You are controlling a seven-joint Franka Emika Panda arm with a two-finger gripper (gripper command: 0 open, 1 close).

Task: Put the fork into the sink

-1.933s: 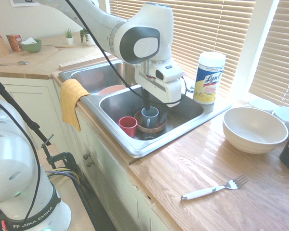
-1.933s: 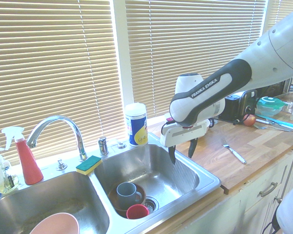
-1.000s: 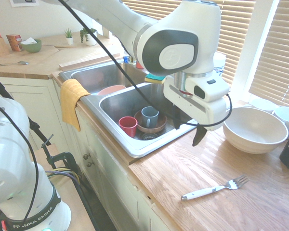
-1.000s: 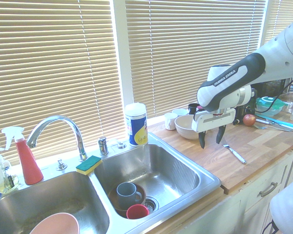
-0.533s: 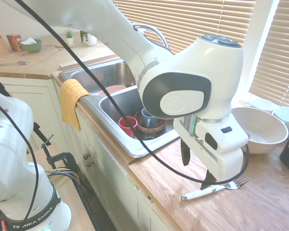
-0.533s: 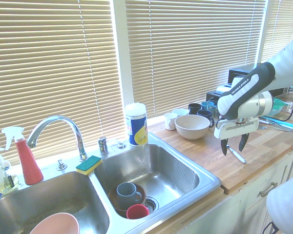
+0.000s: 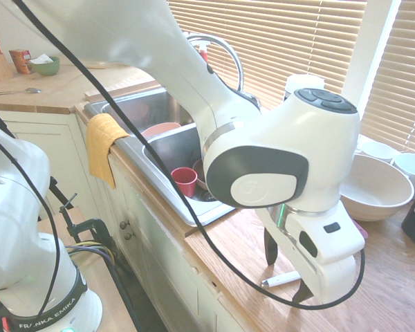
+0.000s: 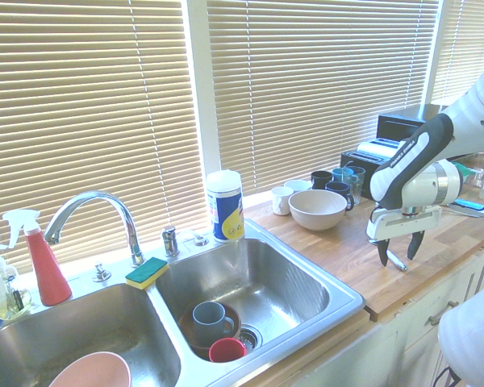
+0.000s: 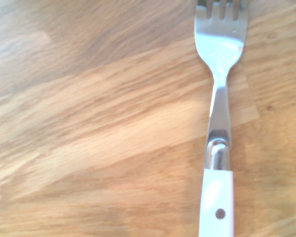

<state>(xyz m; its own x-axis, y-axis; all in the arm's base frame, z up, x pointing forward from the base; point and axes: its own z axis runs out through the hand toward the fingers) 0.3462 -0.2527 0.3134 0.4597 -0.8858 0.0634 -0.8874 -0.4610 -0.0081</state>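
Your gripper [image 8: 397, 256] hangs pointing straight down with its two dark fingers [image 7: 270, 247] spread wide and nothing between them. It sits right over the fork [image 9: 218, 123], which lies flat on the counter [image 8: 339, 250], well apart from the sink [image 8: 250, 282]; whether the fingertips touch the wood you cannot tell.

In the wrist view the fork has a smooth white handle with a small round rivet, a rounded chrome collar, and a flat polished neck widening into silver tines. Only the handle's end [image 7: 281, 279] shows in the first exterior view. The counter is warm, glossy wood with a long streaked grain.

The sink is brushed stainless steel, rectangular, with two basins and a curved chrome tap [image 8: 93, 211]. In the nearer basin a grey mug [image 8: 208, 317] stands in a brown dish beside a small red cup [image 8: 226, 349]. A yellow-and-green sponge [image 8: 147, 272] rests on the rim, and a white cylindrical wipes tub [image 8: 224, 206] stands behind it; its label is too small to read.

A round cream bowl [image 8: 317, 209] sits on the counter between sink and gripper. The arm's dark band reads "FRANKA EMIKA".
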